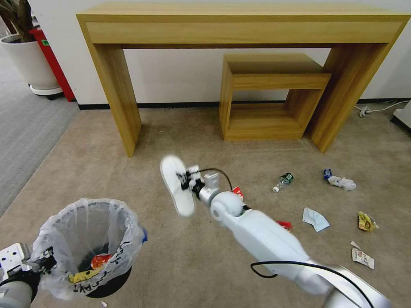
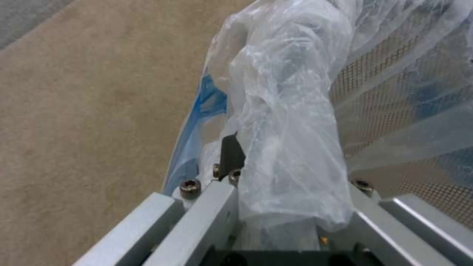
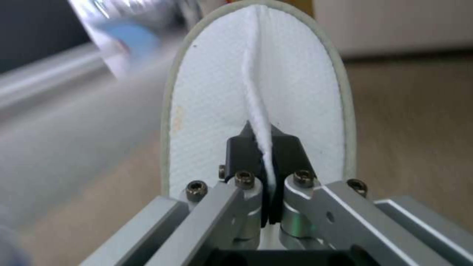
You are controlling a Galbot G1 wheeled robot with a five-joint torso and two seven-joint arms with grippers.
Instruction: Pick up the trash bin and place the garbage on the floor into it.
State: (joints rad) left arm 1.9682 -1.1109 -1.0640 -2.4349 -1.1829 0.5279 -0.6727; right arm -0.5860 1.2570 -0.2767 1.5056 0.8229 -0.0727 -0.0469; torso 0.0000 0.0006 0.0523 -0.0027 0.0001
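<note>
I see a long wooden table (image 1: 239, 25) against the white wall (image 1: 180, 77), its two slab legs on the carpet. Under its right half stands a smaller wooden shelf unit (image 1: 267, 96), close beside the right leg. Far left I make out a white planter (image 1: 30, 64) with a red object (image 1: 53, 64) just behind it, both by a grey carpet strip (image 1: 25, 128). At the right edge a white cable (image 1: 381, 109) lies along the wall.
</note>
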